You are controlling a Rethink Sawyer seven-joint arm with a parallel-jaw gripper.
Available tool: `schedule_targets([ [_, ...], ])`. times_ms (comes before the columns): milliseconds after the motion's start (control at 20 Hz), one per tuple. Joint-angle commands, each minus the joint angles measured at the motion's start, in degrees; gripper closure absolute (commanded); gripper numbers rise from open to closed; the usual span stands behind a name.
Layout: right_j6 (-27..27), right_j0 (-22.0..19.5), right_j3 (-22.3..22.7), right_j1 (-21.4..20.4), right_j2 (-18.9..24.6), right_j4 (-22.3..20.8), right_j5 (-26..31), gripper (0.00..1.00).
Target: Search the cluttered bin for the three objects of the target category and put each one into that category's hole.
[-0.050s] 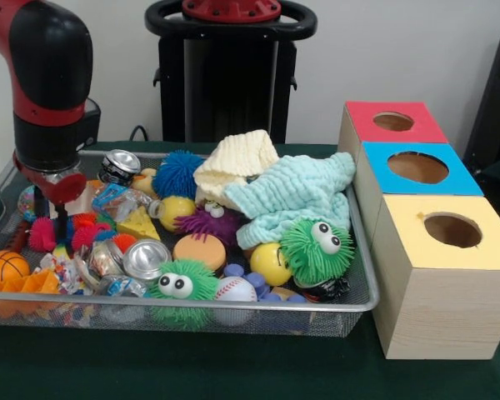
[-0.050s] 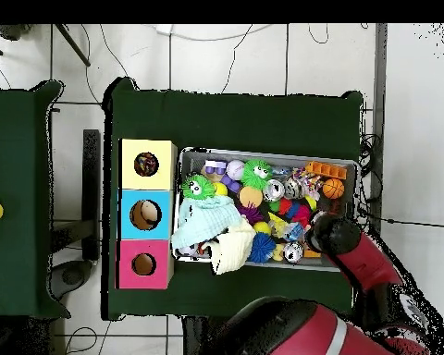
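Inside the wire-mesh bin [image 1: 362, 287], fuzzy balls crowd crumpled knitted cloths [image 1: 296, 196]

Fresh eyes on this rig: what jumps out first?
The wire bin crammed with toys, with a mint cloth and a cream cloth heaped at the end nearest the boxes. Beside it stand three boxes with holes: red, blue, yellow. The red-and-black arm reaches down into the bin's opposite end.
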Motion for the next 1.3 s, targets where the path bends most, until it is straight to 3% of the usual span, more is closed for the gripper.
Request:
schedule_targets([
  [50, 11.31, -5.18, -1.05, 7.72, 7.84, 0.13, -8.67, 0.0],
  [500, 10.29, -3.52, -2.36, 6.98, 6.01, 0.74, -4.48, 0.0],
  [1000, 11.0, 1.7, 0.34, -0.87, 0.09, 0.98, 4.17, 0.0],
  [1300, 11.19, 4.36, -0.96, -3.66, -2.93, 0.95, 9.13, 0.0],
])
